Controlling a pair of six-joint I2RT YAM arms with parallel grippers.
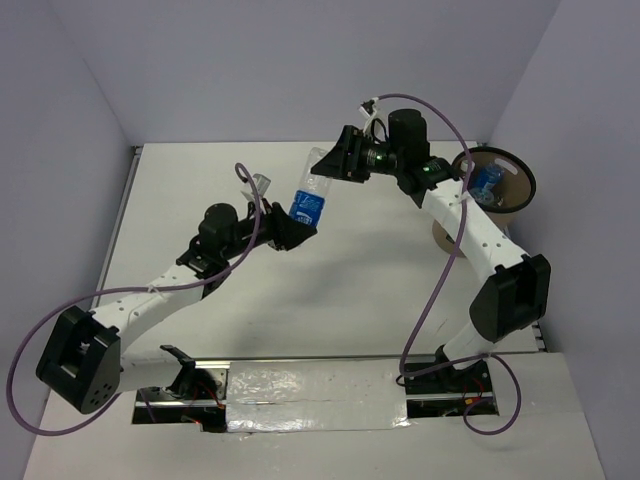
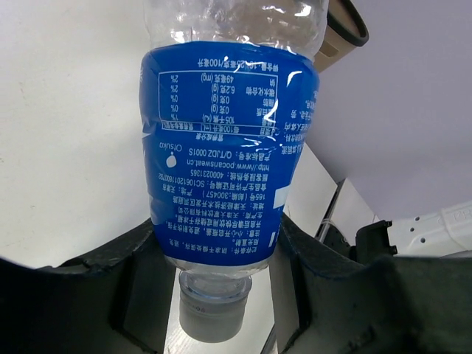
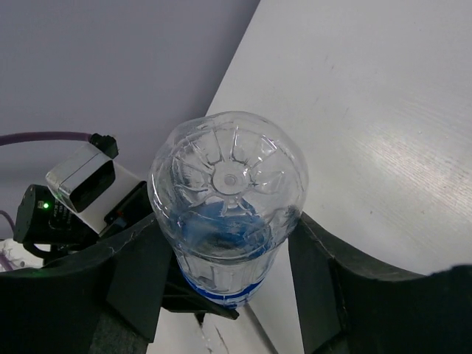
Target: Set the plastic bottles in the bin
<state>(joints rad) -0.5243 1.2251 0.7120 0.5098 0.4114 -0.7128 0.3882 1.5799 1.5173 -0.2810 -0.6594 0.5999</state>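
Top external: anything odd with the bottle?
Nothing spilled or damaged. The bottle hangs tilted in mid-air, cap end clamped in the left gripper, base between the fingers of the right gripper: a handover, it seems.

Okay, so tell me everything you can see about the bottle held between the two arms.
The small clear plastic bottle with a blue label looks empty and slightly crumpled. The label carries white print, a pale cap is on, and the base is ribbed like a star. It hangs tilted above the white table. The left end effector clamps it near the neck; the fingers of the right end effector flank its base, contact unclear.
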